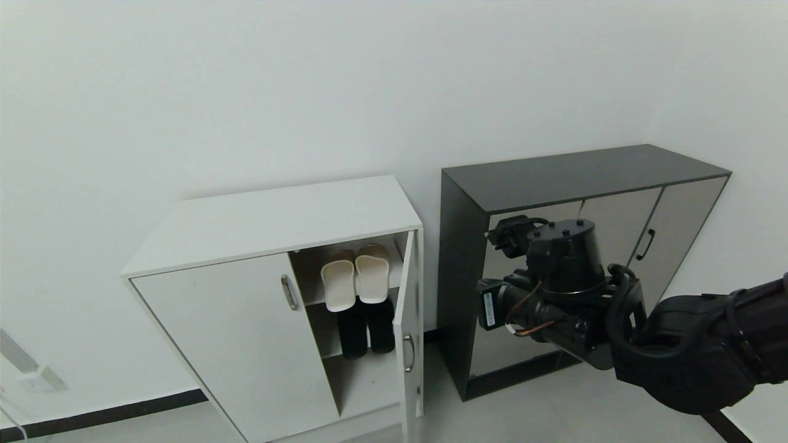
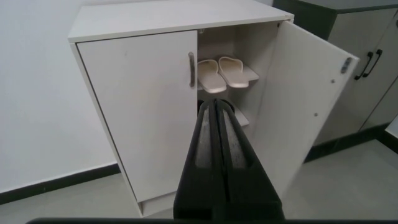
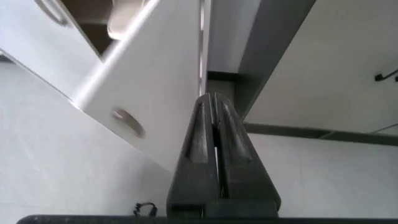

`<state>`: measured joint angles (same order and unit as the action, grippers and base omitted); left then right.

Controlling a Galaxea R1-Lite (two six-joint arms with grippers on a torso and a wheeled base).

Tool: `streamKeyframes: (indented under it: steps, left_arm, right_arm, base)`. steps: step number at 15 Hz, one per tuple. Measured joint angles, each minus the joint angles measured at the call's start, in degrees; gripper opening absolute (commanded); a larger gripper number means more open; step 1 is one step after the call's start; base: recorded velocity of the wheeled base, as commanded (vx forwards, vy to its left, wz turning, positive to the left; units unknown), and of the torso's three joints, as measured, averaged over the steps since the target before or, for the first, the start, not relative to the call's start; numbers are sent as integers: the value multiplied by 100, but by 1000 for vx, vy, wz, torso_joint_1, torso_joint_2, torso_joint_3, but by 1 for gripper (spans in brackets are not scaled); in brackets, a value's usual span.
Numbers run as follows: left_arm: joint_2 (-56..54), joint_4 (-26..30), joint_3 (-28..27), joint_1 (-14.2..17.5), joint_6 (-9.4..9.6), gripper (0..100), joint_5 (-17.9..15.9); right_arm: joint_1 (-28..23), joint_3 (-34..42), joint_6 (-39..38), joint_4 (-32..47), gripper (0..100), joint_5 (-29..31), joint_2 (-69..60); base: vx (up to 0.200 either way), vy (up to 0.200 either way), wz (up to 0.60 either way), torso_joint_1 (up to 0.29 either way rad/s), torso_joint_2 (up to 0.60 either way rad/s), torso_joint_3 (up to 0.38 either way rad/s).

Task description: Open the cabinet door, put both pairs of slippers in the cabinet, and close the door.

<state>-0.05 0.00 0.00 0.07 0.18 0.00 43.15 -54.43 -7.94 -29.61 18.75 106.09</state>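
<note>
The white cabinet (image 1: 271, 218) stands against the wall with its left door (image 1: 228, 332) closed and its right door (image 1: 406, 307) swung open. A cream pair of slippers (image 1: 355, 280) rests on the upper shelf, toes inward. A black pair (image 1: 367, 329) stands on the shelf below. In the left wrist view my left gripper (image 2: 215, 102) is shut and empty, facing the opening below the cream slippers (image 2: 227, 71). My right gripper (image 3: 215, 99) is shut with nothing in it, low beside the outer face of the open door (image 3: 143, 81), near its handle (image 3: 127, 121).
A dark cabinet (image 1: 585, 175) with light grey doors stands just right of the white one, leaving a narrow gap by the open door. My right arm (image 1: 677, 344) hangs in front of it. A white socket sits low on the wall at far left.
</note>
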Motion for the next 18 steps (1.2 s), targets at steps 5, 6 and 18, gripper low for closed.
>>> streamKeyframes:
  steps: [5,6,18]
  left_arm:
    - [0,5,0,-7,-5,0,0]
    - [0,-5,0,-2,-7,0,-2]
    - [0,0,0,-5,-9,0,0]
  right_arm:
    - [22,99,30,-9,0,-173,-30]
    - [22,121,28,-93,0,-219,-45]
    - [-138,449,213,-183,0,-441,-69]
  base:
    - [0,0,480,-2,4,4]
    - [0,0,600,2,2,7]
    - [0,0,200,2,0,1]
